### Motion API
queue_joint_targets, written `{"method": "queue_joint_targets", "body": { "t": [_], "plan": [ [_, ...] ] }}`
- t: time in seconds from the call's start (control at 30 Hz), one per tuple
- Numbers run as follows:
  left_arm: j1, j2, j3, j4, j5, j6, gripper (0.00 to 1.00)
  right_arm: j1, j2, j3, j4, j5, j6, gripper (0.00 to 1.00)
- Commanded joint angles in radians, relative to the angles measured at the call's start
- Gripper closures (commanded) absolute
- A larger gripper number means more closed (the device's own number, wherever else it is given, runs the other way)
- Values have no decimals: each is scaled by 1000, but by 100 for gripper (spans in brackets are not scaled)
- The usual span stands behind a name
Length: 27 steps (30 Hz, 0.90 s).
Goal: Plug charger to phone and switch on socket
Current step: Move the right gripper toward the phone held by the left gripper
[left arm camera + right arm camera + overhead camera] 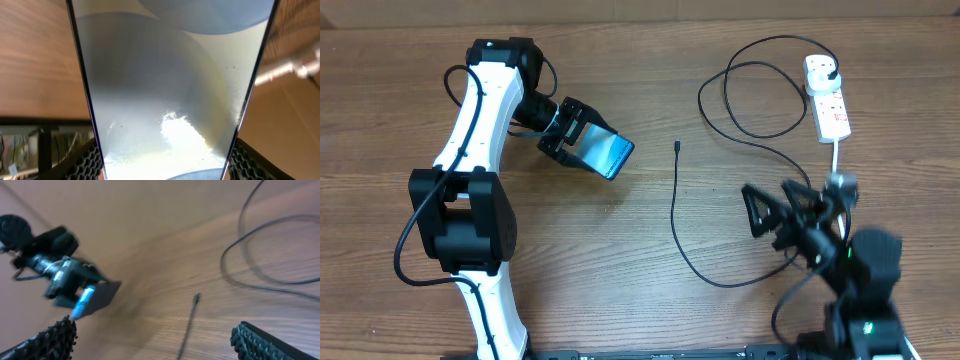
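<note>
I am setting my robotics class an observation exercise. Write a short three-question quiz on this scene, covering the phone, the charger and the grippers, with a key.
1. True or false: no gripper is touching the phone.
2. Where is the charger's connector tip?
A) plugged into the phone
B) loose on the table, apart from the phone
C) pushed into the power strip
3. Fill in: the right gripper is ____ and holds nothing.

Key:
1. False; the left gripper is shut on the phone, holding it tilted.
2. B.
3. open.
</note>
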Motion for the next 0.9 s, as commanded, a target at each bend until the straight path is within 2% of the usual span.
{"method": "queue_joint_targets", "body": {
  "t": [0.0,0.1,0.2,0.3,0.4,0.5,0.67,0.73,0.83,0.87],
  "plan": [
    [3,0,29,21,-117,-93,95,6,222,175,-60,-203,9,0],
    [3,0,29,50,-139,-136,96,6,413,291,-70,-353,9,0],
    [2,0,29,72,-178,-183,96,6,581,352,34,-552,16,0],
    [1,1,29,79,-231,-246,96,16,716,354,215,-650,191,0],
    [1,1,29,79,-262,-294,96,51,813,354,313,-652,246,0],
    [0,1,29,79,-281,-334,96,114,882,354,354,-590,268,0],
    [-5,1,29,79,-352,-397,96,242,927,354,356,-350,297,1],
    [-15,1,29,79,-376,-401,96,296,930,354,349,-244,304,6],
    [-37,1,29,79,-414,-404,96,369,931,354,353,-87,357,8],
    [-48,1,29,79,-435,-404,96,391,932,354,353,-41,378,12]
  ]
}}
